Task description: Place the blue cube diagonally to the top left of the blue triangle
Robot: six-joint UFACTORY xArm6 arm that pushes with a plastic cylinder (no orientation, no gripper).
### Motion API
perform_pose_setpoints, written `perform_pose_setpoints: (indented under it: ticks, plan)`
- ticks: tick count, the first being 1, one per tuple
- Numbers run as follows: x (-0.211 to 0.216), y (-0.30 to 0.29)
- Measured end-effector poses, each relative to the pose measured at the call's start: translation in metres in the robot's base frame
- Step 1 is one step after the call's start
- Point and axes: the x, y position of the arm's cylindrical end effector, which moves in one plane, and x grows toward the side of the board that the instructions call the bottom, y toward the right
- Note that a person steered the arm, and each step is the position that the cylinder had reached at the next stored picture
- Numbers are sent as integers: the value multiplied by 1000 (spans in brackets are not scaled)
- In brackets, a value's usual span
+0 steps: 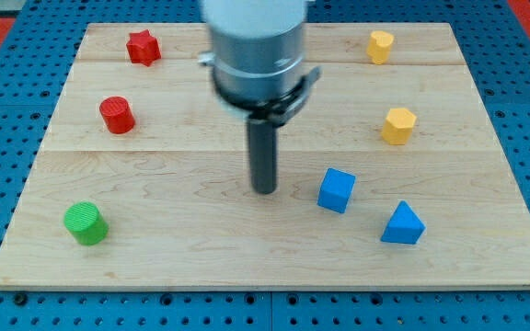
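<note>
The blue cube (336,190) lies on the wooden board (173,248) right of centre. The blue triangle (402,224) lies to its lower right, a small gap apart. My tip (264,190) rests on the board to the left of the blue cube, a short gap away and not touching it. The rod hangs from the grey arm head at the view's top centre.
A red star (143,47) and a red cylinder (117,115) lie at the upper left. A green cylinder (86,223) lies at the lower left. Two yellow blocks lie at the right: one (380,45) near the top, one (397,125) below it.
</note>
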Motion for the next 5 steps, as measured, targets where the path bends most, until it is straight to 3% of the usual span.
perform_pose_setpoints:
  ticks: [1,3,5]
  plan:
    - [-1,48]
    - [46,2]
    - [6,51]
